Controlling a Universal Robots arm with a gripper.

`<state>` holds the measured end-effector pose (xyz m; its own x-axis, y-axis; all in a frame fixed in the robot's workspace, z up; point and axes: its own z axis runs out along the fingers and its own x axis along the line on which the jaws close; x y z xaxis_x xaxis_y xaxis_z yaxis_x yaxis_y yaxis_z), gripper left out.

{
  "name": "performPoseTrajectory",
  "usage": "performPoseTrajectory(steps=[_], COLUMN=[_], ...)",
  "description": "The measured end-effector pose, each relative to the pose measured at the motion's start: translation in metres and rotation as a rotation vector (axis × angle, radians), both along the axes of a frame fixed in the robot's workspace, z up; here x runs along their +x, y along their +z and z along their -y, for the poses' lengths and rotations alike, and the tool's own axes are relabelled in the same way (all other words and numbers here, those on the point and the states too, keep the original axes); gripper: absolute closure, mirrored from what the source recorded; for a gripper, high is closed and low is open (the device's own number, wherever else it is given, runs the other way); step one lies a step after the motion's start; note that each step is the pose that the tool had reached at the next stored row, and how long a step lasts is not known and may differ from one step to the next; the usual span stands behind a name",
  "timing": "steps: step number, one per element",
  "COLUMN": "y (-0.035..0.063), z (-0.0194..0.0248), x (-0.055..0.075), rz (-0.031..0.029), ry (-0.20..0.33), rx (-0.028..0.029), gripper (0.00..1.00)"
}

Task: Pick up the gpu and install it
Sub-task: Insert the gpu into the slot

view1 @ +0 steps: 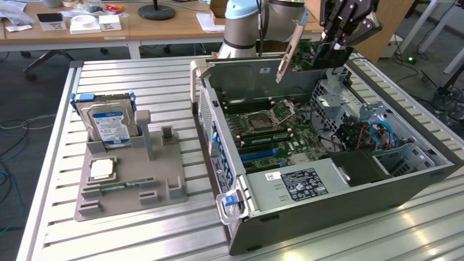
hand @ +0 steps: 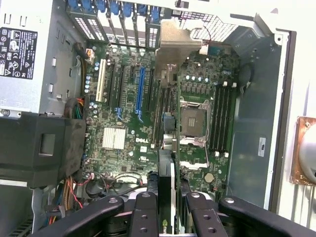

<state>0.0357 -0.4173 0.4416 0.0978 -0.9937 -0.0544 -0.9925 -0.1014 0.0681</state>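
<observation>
The gpu (view1: 308, 51) hangs in the air above the far end of the open computer case (view1: 348, 185), its silver bracket (view1: 288, 54) pointing down toward the exterior view's left. My gripper (view1: 335, 57) is shut on the card's upper edge. In the wrist view the gpu (hand: 166, 168) appears edge-on between my gripper (hand: 168, 210) fingers, with its bracket (hand: 177, 44) at the far end. Below it lies the motherboard (hand: 128, 113) with a blue slot (hand: 140, 94) and black slots beside it. The card touches no slot.
A grey holder (view1: 130, 174) on the exterior view's left carries a hard drive (view1: 108, 122), a processor chip (view1: 101, 168) and a memory stick (view1: 119, 185). Inside the case sit a power supply (view1: 297, 185), drive cage (view1: 340, 103) and cables (view1: 377, 133). Desks stand behind.
</observation>
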Motion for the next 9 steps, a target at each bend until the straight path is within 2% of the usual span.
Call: performPoseTrajectory(steps=[6,9], y=[-0.0067,-0.0107], z=[0.0000,0.0000], x=[-0.0046,-0.0080], rz=[0.0255,0.0343], ry=[0.002,0.004], rx=[0.0000,-0.0002], gripper=[0.74,0.74])
